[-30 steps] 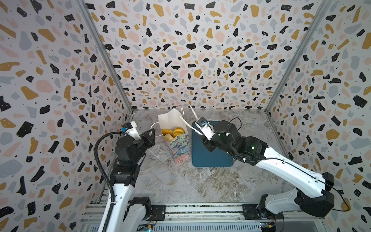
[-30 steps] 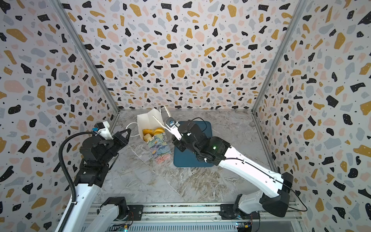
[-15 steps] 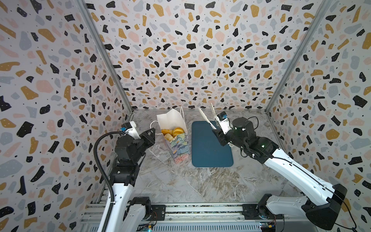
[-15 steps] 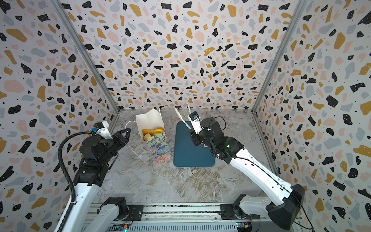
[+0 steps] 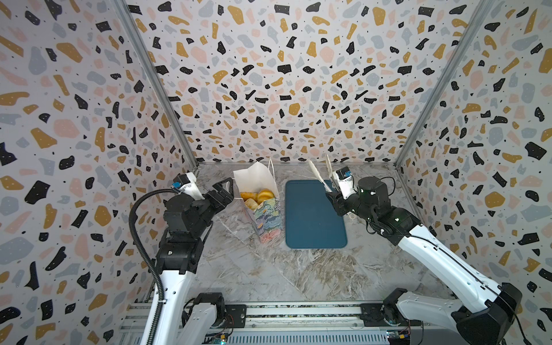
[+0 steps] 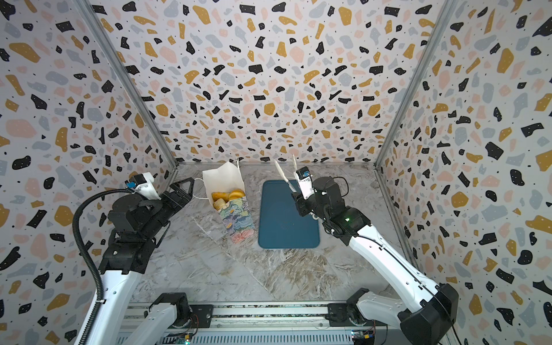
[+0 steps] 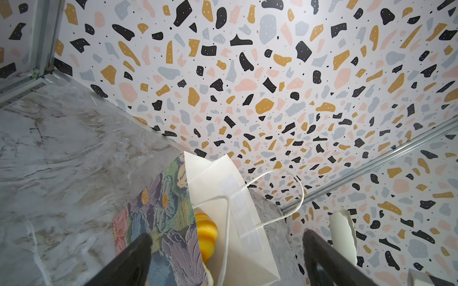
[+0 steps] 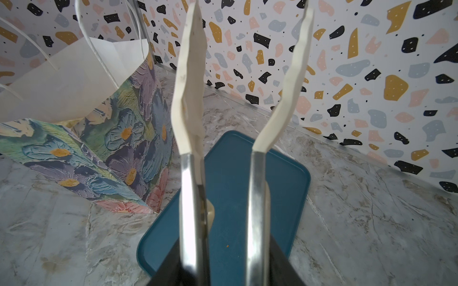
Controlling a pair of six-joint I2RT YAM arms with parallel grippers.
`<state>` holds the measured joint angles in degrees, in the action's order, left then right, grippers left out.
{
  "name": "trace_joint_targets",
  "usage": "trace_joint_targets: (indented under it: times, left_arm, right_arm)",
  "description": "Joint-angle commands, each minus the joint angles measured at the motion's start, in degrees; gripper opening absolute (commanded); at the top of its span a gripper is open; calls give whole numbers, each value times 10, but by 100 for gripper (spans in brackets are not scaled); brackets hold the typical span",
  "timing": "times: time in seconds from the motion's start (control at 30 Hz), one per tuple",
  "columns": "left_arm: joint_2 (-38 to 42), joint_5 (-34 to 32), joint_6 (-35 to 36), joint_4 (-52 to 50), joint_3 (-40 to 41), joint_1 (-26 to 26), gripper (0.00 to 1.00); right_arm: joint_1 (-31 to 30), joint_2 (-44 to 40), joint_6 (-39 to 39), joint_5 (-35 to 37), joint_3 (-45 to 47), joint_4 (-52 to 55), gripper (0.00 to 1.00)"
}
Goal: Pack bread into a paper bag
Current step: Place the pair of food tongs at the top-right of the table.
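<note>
Your left arm [image 5: 179, 227] rises from the near rail [image 5: 298, 310] with the elbow high and the wrist aimed at the bag [image 5: 265, 221]. The left fingers [image 7: 133, 262] stand wide apart, gripping nothing, close to the bag's white cord handle [image 7: 292, 178]. You cannot tell from the top views whether a tip touches the cord.

Your right arm [image 5: 433, 251] stretches from the rail's right end to the right edge of the tray [image 5: 313, 227], with the wrist tipped back. The right fingers [image 8: 280, 270] are clamped on the steel shanks of the tongs [image 8: 190, 99]. The tongs point up toward the back wall, their white tips spread apart over the tray's far end.

The bread [image 5: 260, 195] is in the bag — golden pieces heaped up to its open mouth. The bag stands on the bench [image 5: 268, 274], its foot just beside the tray's left edge.

The bench is grey and marbled. Terrazzo-print walls [image 5: 283, 74] close it in on three sides, with metal strips in the corners. One orange crumb [image 8: 227, 246] lies on the tray.
</note>
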<state>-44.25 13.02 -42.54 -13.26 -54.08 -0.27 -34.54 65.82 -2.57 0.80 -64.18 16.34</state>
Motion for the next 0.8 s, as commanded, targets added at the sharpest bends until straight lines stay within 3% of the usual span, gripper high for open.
trace_joint_targets:
  times: [0.0,0.33,0.43,0.77]
  left_arm:
    - [-1,-26,27,-24,-32,2,100]
    - [-17,-139,84,-112,-119,2,99]
    - [-12,-200,91,-138,-131,2,99]
    - [74,-383,66,-138,-44,2,99]
  right_arm:
    - [17,-18,-6,-13,5,-40,43]
    - [84,-27,-9,-45,50,-72,43]
    - [106,-33,-9,-50,64,-82,43]
    - [174,-54,-23,-58,118,-116,43]
